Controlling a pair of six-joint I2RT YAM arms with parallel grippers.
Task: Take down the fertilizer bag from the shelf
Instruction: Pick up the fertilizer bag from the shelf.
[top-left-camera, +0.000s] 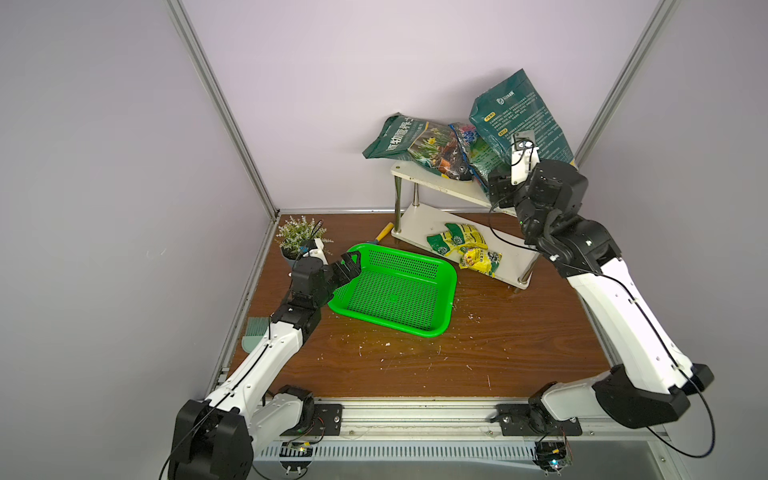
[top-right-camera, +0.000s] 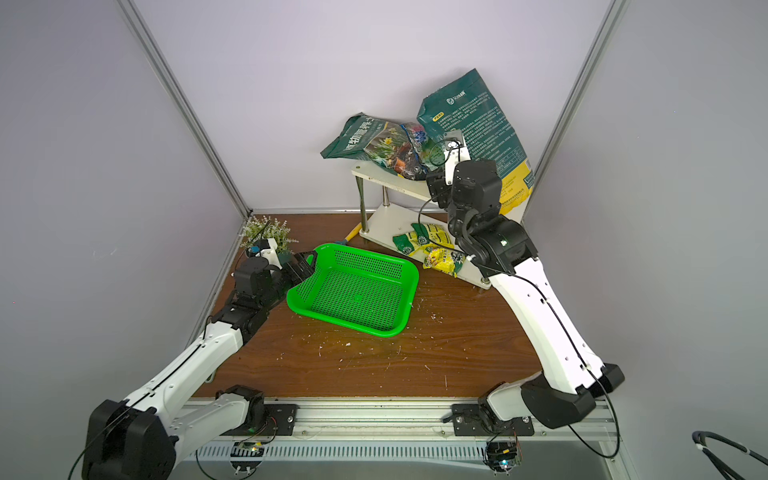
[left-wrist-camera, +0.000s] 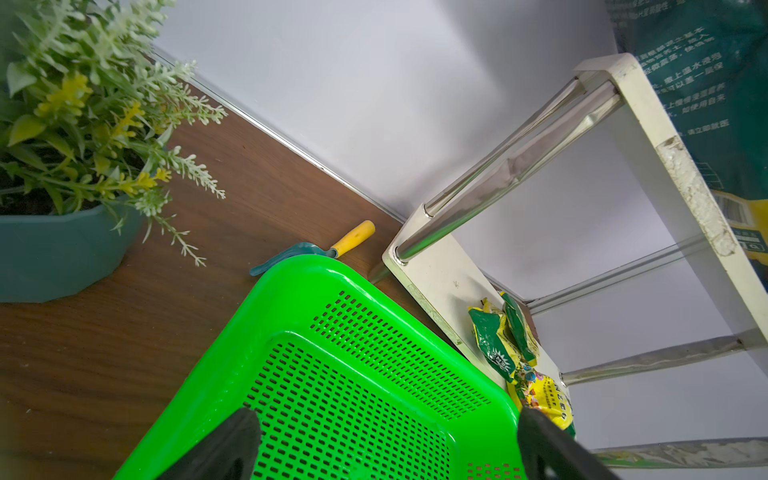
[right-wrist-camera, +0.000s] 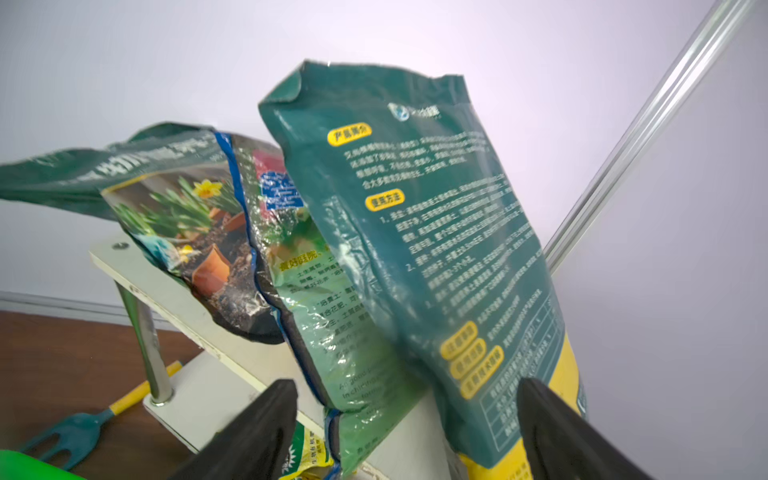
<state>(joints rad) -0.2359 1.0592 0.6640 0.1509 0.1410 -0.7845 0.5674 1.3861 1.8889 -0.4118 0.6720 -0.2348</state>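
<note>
Right end effector (right-wrist-camera: 407, 381) high, facing bag (right-wrist-camera: 415, 228)

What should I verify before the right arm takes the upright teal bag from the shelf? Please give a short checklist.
1. Right end effector open: ok.
2. Lower edge of the upright teal bag between its jaws: ok.
3. Fingers touching the bag: cannot tell.
4. Bag free of the clear soil bag beside it: not ok, they seem to lean together.
5. Green basket empty: ok.
6. Left end effector away from the shelf: ok.
</note>
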